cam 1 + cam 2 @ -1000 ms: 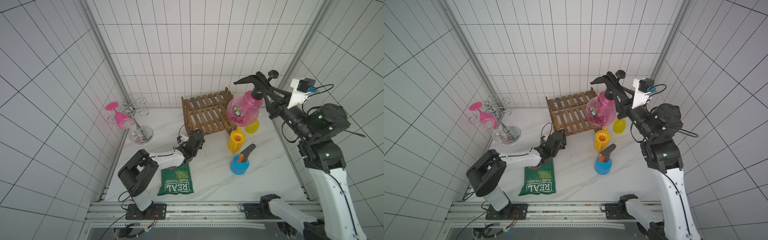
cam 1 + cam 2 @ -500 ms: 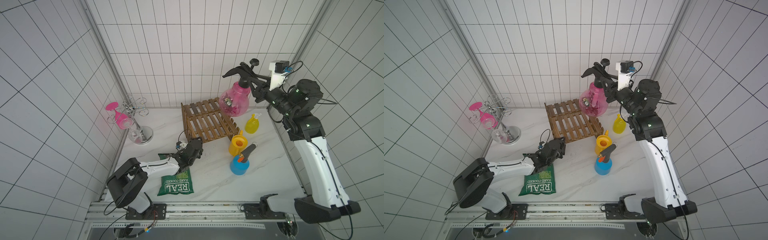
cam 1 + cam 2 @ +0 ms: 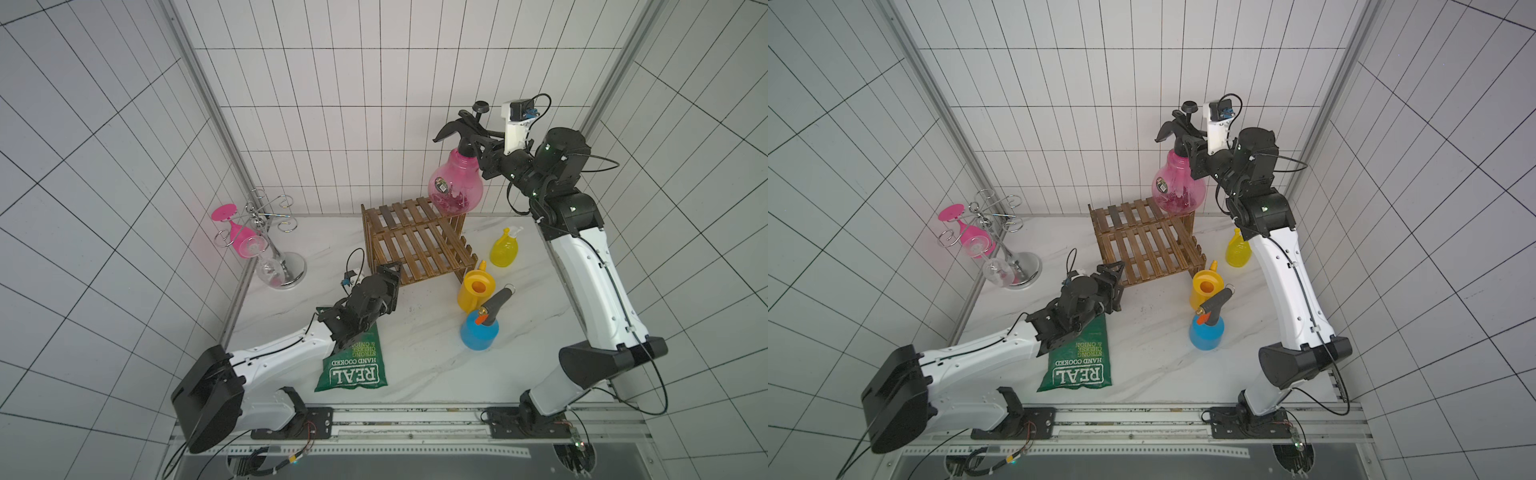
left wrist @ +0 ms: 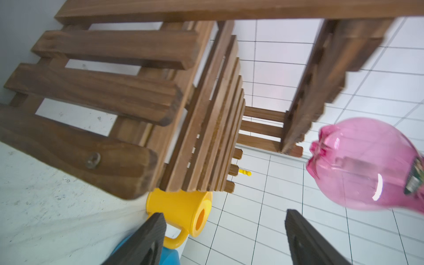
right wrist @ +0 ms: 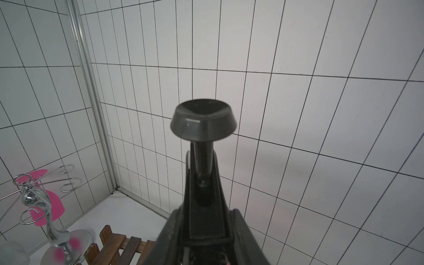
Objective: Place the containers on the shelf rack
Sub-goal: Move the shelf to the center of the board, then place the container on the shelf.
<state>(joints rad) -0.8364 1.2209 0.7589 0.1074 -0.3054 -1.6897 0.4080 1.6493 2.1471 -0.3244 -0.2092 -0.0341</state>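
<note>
1. The right pincer (image 3: 484, 151) is clamped on the black pump head of the pink sprayer (image 3: 456, 187), just under its plunger knob (image 5: 203, 121). The bulb hangs below the jaws, so its own weight keeps the bottle near upright for setting down.
2. Under that hanging bulb is the far corner of the shelf rack's (image 3: 415, 245) upper tier. The left wrist view shows the sprayer's base in the air beside that tier, so I judge it not yet resting.
3. The left pincer (image 4: 224, 229) sits low over the tabletop, fingers spread wide and empty. The rack's lower front corner is just ahead of it, which probably leaves it placed to steady the rack.
4. Beyond the left pincer, past the rack's lower tier, the yellow watering can (image 3: 476, 293) stands on the table with the blue sprayer (image 3: 478, 334) just beside it.
5. The small yellow spray bottle (image 3: 504, 251) stands well below the right pincer, next to the rack. No container is on a shelf.
</note>
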